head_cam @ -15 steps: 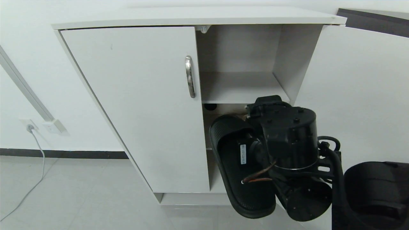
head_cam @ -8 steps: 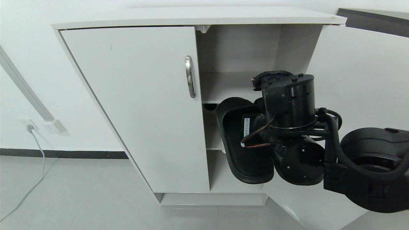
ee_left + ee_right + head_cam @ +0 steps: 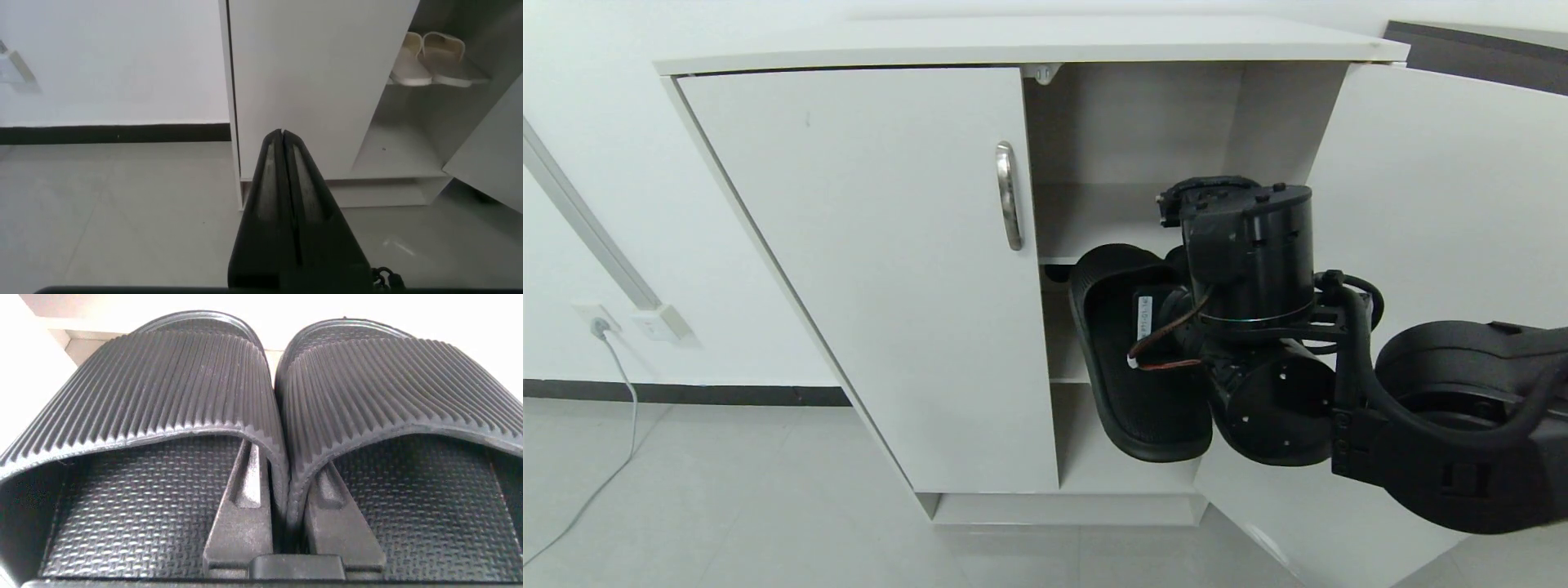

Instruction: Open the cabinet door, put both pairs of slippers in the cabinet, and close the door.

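Head view: a white cabinet (image 3: pixel 1013 41) stands on a grey tiled floor (image 3: pixel 727 506) against a plain white wall (image 3: pixel 588 122) with a dark baseboard (image 3: pixel 686 394). At 9 o'clock from the cabinet is a wall socket (image 3: pixel 598 320), and a pale cable (image 3: pixel 621 408) trails from it down to the floor. The left door (image 3: pixel 866 269) is shut, flat and matte, with a curved metal handle (image 3: pixel 1008 196) at its inner edge. The right door (image 3: pixel 1429 204) stands swung wide at 3 o'clock, baring smooth white shelves.

At about 4 o'clock from the handle, the black slippers (image 3: pixel 1135 359) hang upright in the open half of the cabinet, toes up, in front of the shelf edges, carried by the right arm. They look like moulded rubber, with rounded toes, ribbed straps and diamond-patterned footbeds. In the right wrist view the right gripper (image 3: pixel 283 498) has one of its fingers (image 3: pixel 241 506) under each strap, and the jaws pinch the two touching inner walls of the pair together.

In the left wrist view the left gripper (image 3: pixel 283 139) is above the floor in front of the cabinet, its jaws pressed together with nothing between them. Beyond it, a pair of beige slippers (image 3: pixel 429 57) sits side by side on a shelf (image 3: pixel 441 80) inside the cabinet.
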